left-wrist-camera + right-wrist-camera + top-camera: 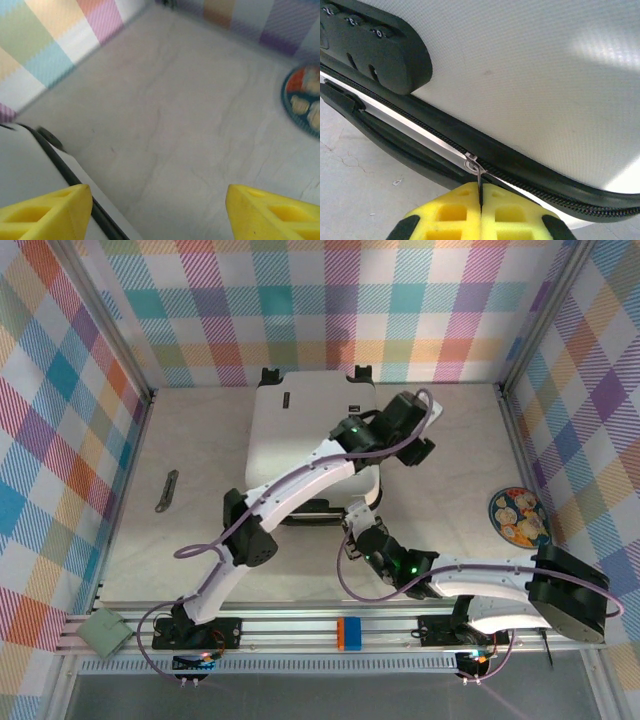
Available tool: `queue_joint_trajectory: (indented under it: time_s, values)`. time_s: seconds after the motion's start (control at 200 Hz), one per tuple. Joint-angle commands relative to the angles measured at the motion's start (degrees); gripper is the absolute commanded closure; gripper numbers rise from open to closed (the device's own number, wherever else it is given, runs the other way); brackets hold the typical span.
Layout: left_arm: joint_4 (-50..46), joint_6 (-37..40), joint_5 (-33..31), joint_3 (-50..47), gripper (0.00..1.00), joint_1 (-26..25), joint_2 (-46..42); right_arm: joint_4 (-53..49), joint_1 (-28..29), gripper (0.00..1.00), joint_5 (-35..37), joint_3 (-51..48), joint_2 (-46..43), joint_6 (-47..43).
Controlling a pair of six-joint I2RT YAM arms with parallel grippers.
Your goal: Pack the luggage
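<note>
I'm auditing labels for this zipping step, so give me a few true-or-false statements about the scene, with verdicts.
1. The right gripper is shut on the luggage's zipper pull. True.
2. The left gripper has its jaws open and holds nothing. True.
3. The luggage lies open. False: its lid is down.
4. Nothing but the luggage lies on the table. False: a plate lies to the right of it, apart from it.
5. A dial lock sits on the shell beside the zipper. True.
</note>
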Motion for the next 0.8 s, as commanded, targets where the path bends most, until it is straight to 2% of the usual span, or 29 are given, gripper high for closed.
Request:
queue_joint_trajectory:
  time_s: [0.0, 0.28, 0.5, 0.795]
  values:
    - [-5.0, 0.0, -2.5, 1.9, 0.29, -0.8, 1.3, 2.8, 0.7, 1.0, -1.3, -1.0, -2.2, -0.4]
    - [-9.6, -2.1, -7.6, 0.9, 0.31, -0.8, 3.2, 4.3, 0.7, 1.0, -1.8, -1.2, -1.8, -0.9]
    - [-13.1, -1.1, -14.7, 0.9, 0.32, -0.7, 6.0, 5.5, 0.7, 1.0, -2.0, -1.6, -1.7, -1.4]
    - [-16.4, -2.3, -15.8, -1.0, 0.38, 1.8, 7.0, 6.3, 0.6, 1.0, -1.4, -4.2, -4.1, -0.5]
